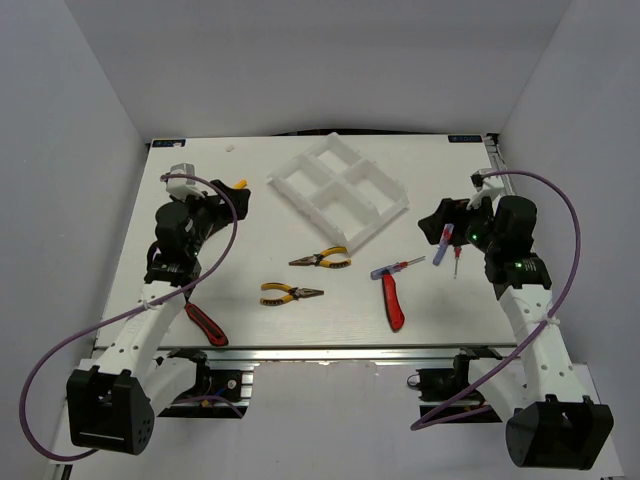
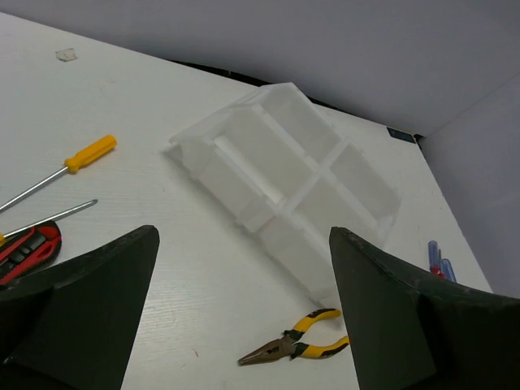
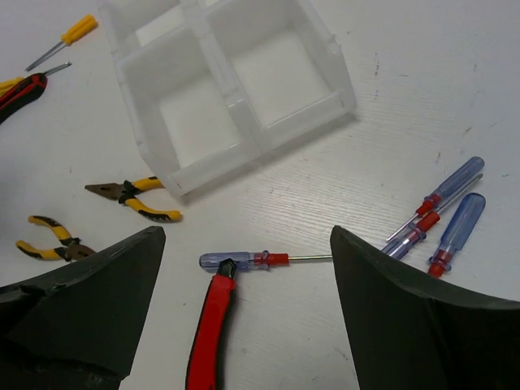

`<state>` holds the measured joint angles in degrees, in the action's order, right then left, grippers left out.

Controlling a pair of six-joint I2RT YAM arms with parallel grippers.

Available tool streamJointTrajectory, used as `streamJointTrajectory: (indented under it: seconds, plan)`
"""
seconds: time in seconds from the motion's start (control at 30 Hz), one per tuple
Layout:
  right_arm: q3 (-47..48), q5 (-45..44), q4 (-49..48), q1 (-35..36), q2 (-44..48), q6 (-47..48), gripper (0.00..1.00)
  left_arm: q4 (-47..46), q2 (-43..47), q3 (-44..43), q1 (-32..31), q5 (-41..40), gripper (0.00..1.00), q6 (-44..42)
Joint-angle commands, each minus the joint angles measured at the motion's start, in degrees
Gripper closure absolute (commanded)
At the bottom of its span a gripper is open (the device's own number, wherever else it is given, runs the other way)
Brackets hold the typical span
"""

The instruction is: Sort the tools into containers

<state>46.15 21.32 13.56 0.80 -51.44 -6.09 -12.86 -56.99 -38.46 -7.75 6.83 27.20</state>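
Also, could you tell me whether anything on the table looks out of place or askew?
The white tray sits diagonally on the table, all compartments empty. A blue-handled screwdriver rests its handle against a red knife. Nothing looks broken or spilled.

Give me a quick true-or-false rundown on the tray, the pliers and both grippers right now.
1. The white tray already has tools in it. False: all four compartments are empty.
2. The farther pliers and the nearer pliers both lie on the table, outside the tray. True.
3. The right gripper is shut on a screwdriver. False: its fingers are spread wide and hold nothing.
4. The left gripper is open. True.
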Motion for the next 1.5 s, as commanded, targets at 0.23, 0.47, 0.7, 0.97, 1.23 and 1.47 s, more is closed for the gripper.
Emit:
streamJointTrajectory:
  seconds: [0.23, 0.47, 0.7, 0.97, 1.23, 1.47]
  plan:
    - [-7.2, 25.6, -4.1, -0.2, 5.3, 20.5, 0.11, 5.1, -0.9, -4.2, -0.4, -6.0, 0.02, -3.3]
    - [-6.6, 43.4, 8.6, -0.2, 5.6, 39.3, 0.12, 7.4, -3.2, -6.1, -0.3, -6.0, 0.73, -4.3]
    - [-5.7, 41.2, 11.7, -0.1, 5.6, 43.8, 0.69, 15.8, -12.9, -11.8, -0.3, -3.0, 0.99, -9.6]
    - [-5.5, 29.4, 11.0, 6.7, 1.4, 44.1, 0.50, 26.4, -26.0, -18.5, -0.7, -11.4, 0.40, -15.6]
    - [-5.0, 19.3, 11.0, 16.0, -0.1, 44.9, 0.38, 27.0, -40.5, -30.2, -5.8, -20.5, 0.42, -29.5]
    - [-4.9, 20.6, 11.5, 16.9, 2.6, 45.0, 0.34, 40.8, -65.2, -62.8, -1.0, -14.9, 0.33, -42.8]
